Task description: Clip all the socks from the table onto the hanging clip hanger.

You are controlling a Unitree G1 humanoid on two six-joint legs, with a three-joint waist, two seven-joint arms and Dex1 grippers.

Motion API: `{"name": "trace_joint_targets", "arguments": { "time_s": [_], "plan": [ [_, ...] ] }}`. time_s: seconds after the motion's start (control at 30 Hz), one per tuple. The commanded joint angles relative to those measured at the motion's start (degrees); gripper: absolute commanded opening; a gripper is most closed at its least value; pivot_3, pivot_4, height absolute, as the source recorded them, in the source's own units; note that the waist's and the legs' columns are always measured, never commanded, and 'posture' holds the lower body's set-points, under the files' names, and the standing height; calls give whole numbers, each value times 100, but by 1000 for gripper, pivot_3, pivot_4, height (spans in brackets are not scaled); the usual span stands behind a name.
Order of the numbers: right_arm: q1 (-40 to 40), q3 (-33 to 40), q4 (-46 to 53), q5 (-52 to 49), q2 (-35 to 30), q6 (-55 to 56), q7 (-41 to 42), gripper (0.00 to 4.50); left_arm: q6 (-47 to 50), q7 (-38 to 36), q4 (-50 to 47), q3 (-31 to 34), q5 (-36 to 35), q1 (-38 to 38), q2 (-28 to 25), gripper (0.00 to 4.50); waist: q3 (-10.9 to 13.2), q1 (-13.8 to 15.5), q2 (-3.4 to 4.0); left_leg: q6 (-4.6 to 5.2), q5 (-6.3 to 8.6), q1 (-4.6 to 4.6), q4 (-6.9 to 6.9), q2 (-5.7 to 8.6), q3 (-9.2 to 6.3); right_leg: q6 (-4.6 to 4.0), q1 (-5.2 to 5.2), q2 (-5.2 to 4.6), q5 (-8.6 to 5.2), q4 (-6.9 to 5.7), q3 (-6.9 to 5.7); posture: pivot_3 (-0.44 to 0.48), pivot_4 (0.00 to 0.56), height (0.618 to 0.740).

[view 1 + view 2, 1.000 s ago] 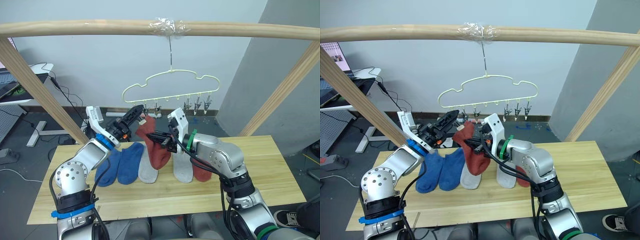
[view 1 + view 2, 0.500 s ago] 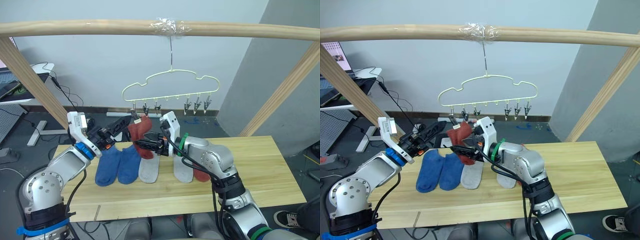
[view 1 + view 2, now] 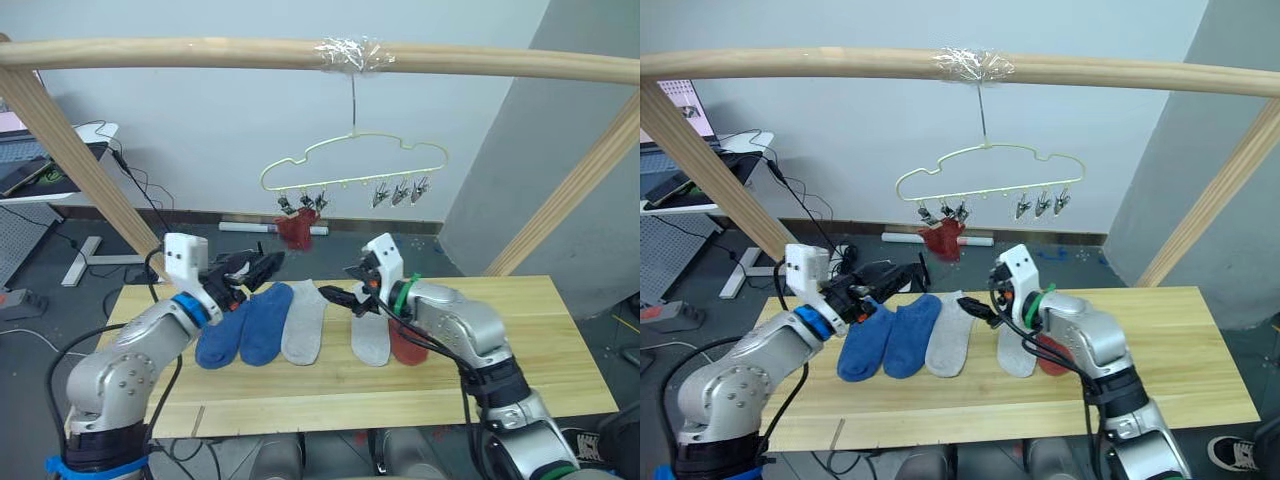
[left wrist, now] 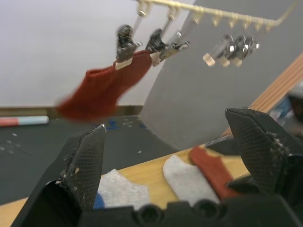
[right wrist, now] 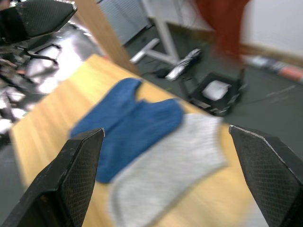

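Black jaws of both grippers stood spread wide and held nothing. The left gripper (image 3: 262, 266) hovered above the counter's rear left portion, its tips directed toward the hanger. The right gripper (image 3: 340, 297) hovered just above the middle of the sock row, its tips directed toward the left gripper; the two sets of jaws were apart, with clear space between them.

Directly beneath and between the jaws, five socks lay flat in a row on the counter (image 3: 540, 330). Below the left jaws lay two blue socks (image 3: 243, 322), side by side and touching. Next to them, under the gap between the grippers, lay one light grey sock (image 3: 304, 327). Beneath the right arm lay a second light grey sock (image 3: 371, 335), and beside it a rust-red sock (image 3: 408, 343), partly covered by the arm.

Above and beyond both sets of jaws, the clip hanger (image 3: 354, 162) hung by its long hook from a round wooden pole (image 3: 200, 53), at a taped spot. One rust-red hanging sock (image 3: 297, 229) was held at the leftmost group of clips, as seen in the left wrist view (image 4: 102, 85). Three clips (image 3: 400, 192) at the hanger's right part held nothing.
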State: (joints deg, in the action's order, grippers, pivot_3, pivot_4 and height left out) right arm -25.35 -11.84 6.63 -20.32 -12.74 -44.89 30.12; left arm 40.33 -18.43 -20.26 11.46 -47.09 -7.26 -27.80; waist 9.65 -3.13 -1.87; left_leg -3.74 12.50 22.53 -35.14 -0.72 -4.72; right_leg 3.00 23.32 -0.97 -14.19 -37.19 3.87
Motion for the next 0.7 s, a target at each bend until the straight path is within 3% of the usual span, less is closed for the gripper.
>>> {"name": "trace_joint_targets", "arguments": {
  "time_s": [0.03,0.13,0.33,0.5,0.7],
  "plan": [
    [133,179,611,47,-340,380,192,4434,-793,-83,-208,-486,921,-181,122,4500,0,7,0,0,0,0,0,0,0,7,0,0,-4,0,0,-19,138,740],
    [306,318,900,6,-581,517,249,4482,-1325,-183,-157,-892,1435,-242,400,4314,0,15,0,0,0,2,0,0,1,9,0,0,-6,4,1,-30,139,740],
    [445,599,1184,-17,-662,592,143,4500,-2109,-92,451,-1390,2378,-511,951,2694,1,-1,1,1,0,-3,0,0,6,7,0,0,-3,0,7,-52,141,740],
    [425,757,1311,-40,-515,599,-68,4500,-3106,-20,1463,-1784,3479,-918,1131,2694,1,-10,1,3,-1,-3,-9,0,5,19,-4,3,-5,-3,7,-68,144,740],
    [559,970,1876,-289,-508,601,-34,4500,-3898,331,2560,-1569,3829,-1536,1684,2694,1,-14,1,3,-1,7,-15,0,5,18,-3,2,1,2,7,-101,146,740]
  ]
}}
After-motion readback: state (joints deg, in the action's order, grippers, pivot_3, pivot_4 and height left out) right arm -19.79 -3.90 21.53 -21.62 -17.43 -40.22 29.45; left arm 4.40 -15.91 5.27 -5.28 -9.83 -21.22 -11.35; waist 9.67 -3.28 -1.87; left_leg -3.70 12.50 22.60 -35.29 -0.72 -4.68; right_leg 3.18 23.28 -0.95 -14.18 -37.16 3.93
